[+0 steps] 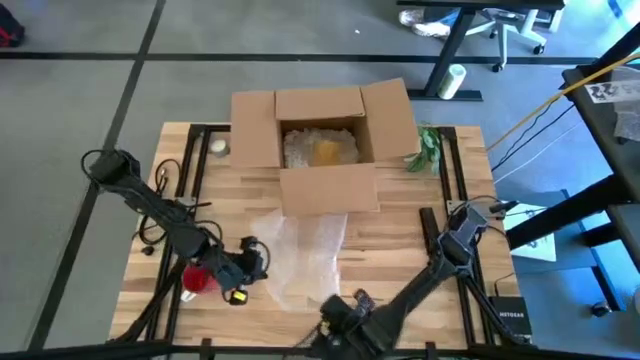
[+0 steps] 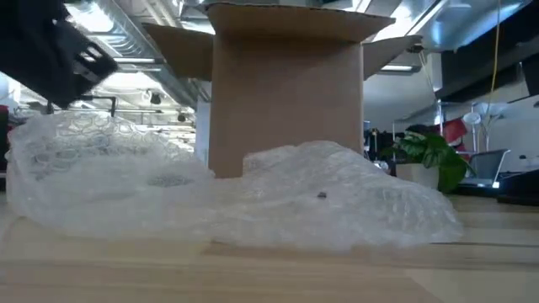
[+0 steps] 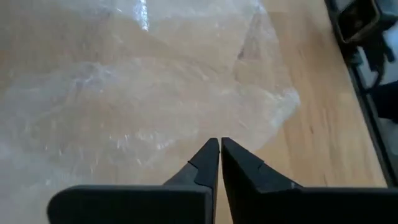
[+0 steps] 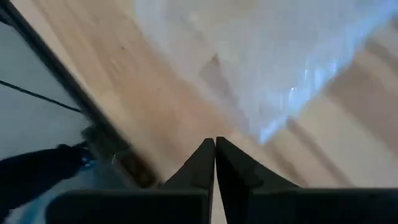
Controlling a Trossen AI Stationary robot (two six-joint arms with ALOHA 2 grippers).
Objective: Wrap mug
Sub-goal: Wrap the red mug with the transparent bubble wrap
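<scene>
Near edge, bottom centre of high view: right gripper [image 1: 345,308] low over the wooden table [image 1: 400,225], just at the bottom rim of the bubble wrap sheet [image 1: 305,250]. Right wrist view shows its fingers [image 4: 205,163] pressed tip to tip w/ nothing between them, wrap edge just ahead.

Lower left of high view: left gripper [image 1: 258,262] at the wrap's left edge. Left wrist view: its fingers [image 3: 208,163] closed together, only a hairline gap, empty, pointing over the crinkled wrap [image 3: 155,93]. Red mug [image 1: 197,279] sits on the table just beside the left arm, lower left, apart from the wrap & partly hidden by the arm; the small yellow patch right of it is part of the left gripper.

Low view: wrap [image 2: 320,202] heaped across mid frame, cardboard box [image 2: 286,93] standing behind it.

Farther, upper centre of high view: open cardboard box [image 1: 325,135], flaps out, pale filler & something yellow inside. Green plant sprig [image 1: 427,148] at its right, small round pale object [image 1: 218,147] at its left.
</scene>
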